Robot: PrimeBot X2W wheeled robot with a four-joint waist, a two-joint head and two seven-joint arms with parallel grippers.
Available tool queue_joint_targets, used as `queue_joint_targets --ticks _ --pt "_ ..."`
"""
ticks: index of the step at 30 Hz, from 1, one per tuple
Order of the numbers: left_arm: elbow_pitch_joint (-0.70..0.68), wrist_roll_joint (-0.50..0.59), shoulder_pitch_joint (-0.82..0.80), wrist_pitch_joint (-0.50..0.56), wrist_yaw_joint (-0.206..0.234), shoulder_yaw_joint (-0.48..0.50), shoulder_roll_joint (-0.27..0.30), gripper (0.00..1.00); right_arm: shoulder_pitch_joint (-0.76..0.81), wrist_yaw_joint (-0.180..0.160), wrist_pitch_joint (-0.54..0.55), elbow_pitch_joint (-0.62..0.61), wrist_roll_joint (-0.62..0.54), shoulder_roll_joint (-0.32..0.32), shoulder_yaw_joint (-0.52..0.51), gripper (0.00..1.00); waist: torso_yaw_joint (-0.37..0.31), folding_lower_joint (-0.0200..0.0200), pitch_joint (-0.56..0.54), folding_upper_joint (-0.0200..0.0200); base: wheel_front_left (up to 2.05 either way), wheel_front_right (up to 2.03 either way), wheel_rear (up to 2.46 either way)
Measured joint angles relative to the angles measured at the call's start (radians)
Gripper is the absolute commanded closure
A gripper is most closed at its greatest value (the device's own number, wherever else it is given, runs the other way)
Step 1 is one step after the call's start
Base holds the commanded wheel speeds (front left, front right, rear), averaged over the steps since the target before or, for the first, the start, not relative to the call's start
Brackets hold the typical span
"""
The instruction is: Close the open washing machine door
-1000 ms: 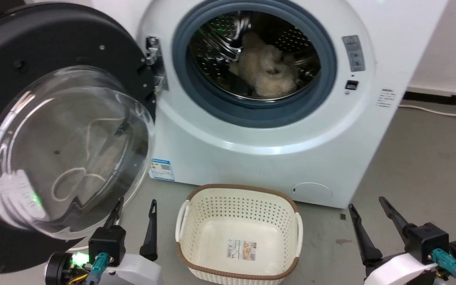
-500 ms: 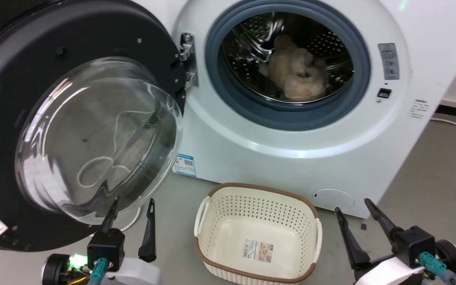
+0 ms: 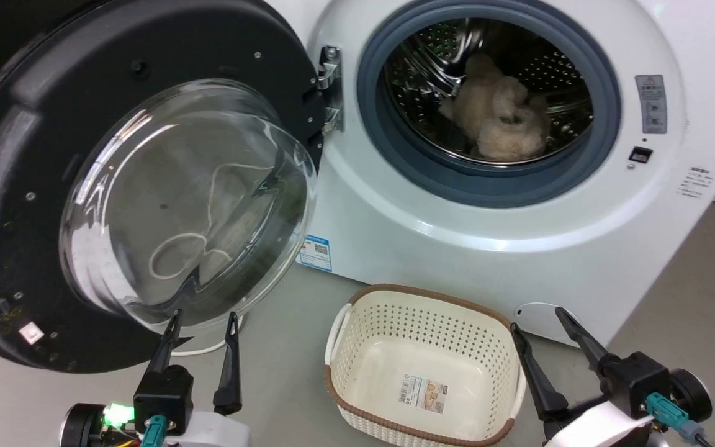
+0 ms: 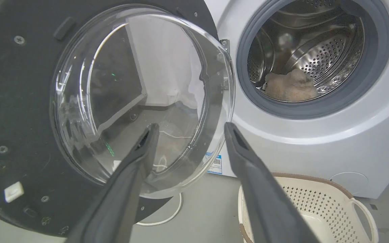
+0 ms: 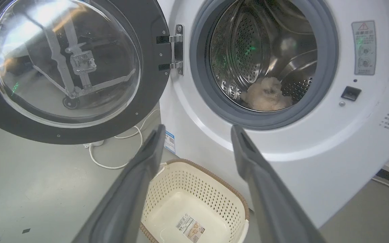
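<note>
The washing machine door (image 3: 16,186) stands wide open at the left, its black rim and bulging clear glass bowl (image 3: 190,205) facing me, hung on a metal hinge (image 3: 331,87). The same door (image 4: 19,111) looms close in the left wrist view and sits at the upper left as the door (image 5: 147,67) in the right wrist view. My left gripper (image 3: 203,318) is open just below the glass bowl, empty. My right gripper (image 3: 539,318) is open at the lower right, in front of the machine's base, also empty.
A white washing machine (image 3: 432,248) has a grey rubber ring (image 3: 395,143) around its steel drum, with a beige fluffy item (image 3: 506,124) inside. A cream perforated basket (image 3: 494,329) sits on the grey floor before it. A white cable (image 5: 103,162) lies under the door.
The camera has turned left, so machine, door and basket all slid right in the picture. The grippers keep their open pose at the bottom.
</note>
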Motion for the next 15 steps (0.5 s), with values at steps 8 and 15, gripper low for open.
queue_joint_targets --ticks 8,15 --pt "-0.002 -0.002 0.005 -0.023 0.020 -0.017 0.019 0.00 -0.004 0.000 -0.025 0.007 0.017 -0.009 0.025 0.00 0.043 -0.0001 -0.004 0.0000 0.00 0.00 0.00" --pt "-0.006 -0.003 0.007 -0.038 0.033 -0.030 0.026 0.00 -0.004 0.000 -0.036 0.011 0.022 -0.015 0.040 0.00 0.071 -0.0001 -0.005 0.0000 0.00 0.00 0.00"
